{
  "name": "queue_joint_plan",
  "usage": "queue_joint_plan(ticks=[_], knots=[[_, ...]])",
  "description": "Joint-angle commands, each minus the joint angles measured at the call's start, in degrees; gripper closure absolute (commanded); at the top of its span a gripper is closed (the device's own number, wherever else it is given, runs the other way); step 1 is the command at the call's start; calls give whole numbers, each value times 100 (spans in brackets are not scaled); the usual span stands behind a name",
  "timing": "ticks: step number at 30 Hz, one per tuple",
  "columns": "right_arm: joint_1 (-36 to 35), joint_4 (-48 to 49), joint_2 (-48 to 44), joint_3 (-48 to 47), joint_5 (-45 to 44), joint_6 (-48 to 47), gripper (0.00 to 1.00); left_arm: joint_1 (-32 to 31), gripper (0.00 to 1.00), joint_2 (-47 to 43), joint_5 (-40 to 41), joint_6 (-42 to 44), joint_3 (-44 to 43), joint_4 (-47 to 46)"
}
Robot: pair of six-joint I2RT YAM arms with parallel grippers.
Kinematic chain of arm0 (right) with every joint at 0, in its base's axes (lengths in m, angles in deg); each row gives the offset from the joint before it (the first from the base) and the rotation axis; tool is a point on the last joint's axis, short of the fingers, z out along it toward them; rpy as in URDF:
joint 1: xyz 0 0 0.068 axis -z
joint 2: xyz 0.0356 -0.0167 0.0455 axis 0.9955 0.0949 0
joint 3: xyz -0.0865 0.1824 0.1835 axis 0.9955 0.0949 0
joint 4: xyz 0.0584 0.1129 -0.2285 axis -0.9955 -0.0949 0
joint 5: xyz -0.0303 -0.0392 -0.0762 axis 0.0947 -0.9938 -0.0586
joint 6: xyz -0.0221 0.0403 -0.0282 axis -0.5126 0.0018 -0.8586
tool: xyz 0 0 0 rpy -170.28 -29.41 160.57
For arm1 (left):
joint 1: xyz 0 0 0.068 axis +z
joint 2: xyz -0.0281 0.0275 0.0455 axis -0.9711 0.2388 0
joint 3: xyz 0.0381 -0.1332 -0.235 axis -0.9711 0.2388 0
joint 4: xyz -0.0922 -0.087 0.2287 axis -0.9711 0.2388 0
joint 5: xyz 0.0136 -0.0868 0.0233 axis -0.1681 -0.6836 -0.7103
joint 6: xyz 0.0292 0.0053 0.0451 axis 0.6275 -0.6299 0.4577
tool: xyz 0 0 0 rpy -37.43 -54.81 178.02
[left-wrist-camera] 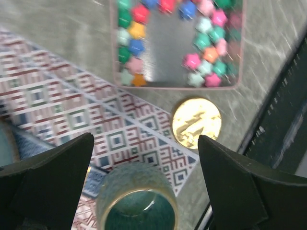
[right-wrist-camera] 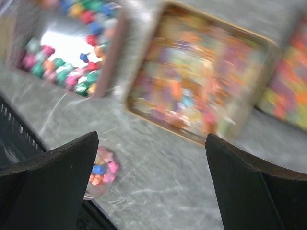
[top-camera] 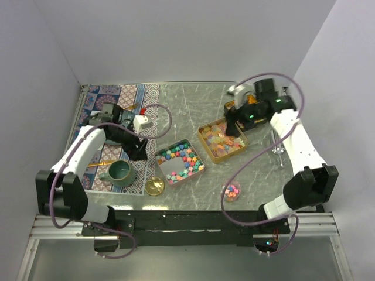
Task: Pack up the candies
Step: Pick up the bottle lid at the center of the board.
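Observation:
Pastel star candies (top-camera: 186,159) lie in a pink-rimmed tin (top-camera: 166,172); they also show in the left wrist view (left-wrist-camera: 206,52). Translucent gummy candies (top-camera: 221,140) fill a gold tin (top-camera: 203,130), blurred in the right wrist view (right-wrist-camera: 196,81). A small clear cup (top-camera: 232,191) holds a few candies, and it also shows in the right wrist view (right-wrist-camera: 99,172). My left gripper (top-camera: 139,153) is open and empty above the mat, over a teal mug (left-wrist-camera: 136,201). My right gripper (top-camera: 231,126) is open and empty, above the gold tin's far edge.
A round gold lid (top-camera: 154,186) lies on the marble top near the front edge and shows in the left wrist view (left-wrist-camera: 196,122). The teal mug (top-camera: 119,172) stands on a patterned mat (top-camera: 117,96). A thin metal tool (top-camera: 280,153) lies at the right. A blurred colourful thing (right-wrist-camera: 288,91) sits beside the gold tin.

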Motion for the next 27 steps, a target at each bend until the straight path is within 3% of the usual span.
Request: queue_joint_plan(ticks=[1,4,7,14,17,22,27], knots=[[-1058,866,-800,724,527,-904,0,631,3,-174,163,-700,-325,-872],[-2120,1079,-565,717,300,-1632,0,1010,3,283,573,-2653,-940,-1390],[-3167,1133,154,-44,87,-1879,0,1213,3,635,1067,-3730,-1652,-1558],[-4504,-271,2498,-2099,131,-2819,0,1582,3,-49,1296,-5488,-1759,-2455],[-4802,-809,3457,-3078,149,-2680,0,2346,3,-164,682,-6280,-1811,-2508],[-5207,-495,3760,-3002,-26,-2978,0,3313,3,-252,136,-6618,-1741,-2455],[-5656,-248,3786,-2325,-632,-3496,0,3429,3,-612,83,-6529,-1294,-2630]])
